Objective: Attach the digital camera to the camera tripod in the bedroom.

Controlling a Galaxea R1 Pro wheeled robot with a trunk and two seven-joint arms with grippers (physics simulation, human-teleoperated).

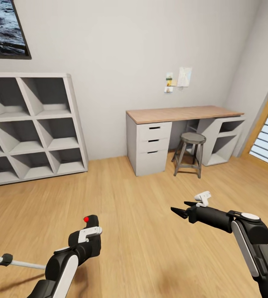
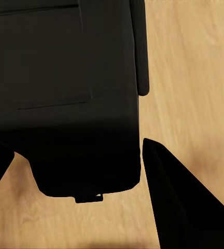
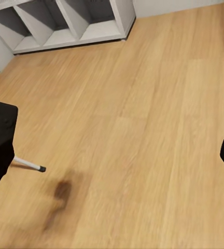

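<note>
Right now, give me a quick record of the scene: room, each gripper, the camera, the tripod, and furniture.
room: wood plank floor, pale walls
left gripper: shut on the camera, held above the floor
camera: black, red dot on top, between the left fingers
right gripper: open, holding nothing
tripod: part of a silver leg with a black joint at the lower left of the head view
furniture: grey cube shelf, desk with drawers, stool
task status: camera not yet attached
</note>
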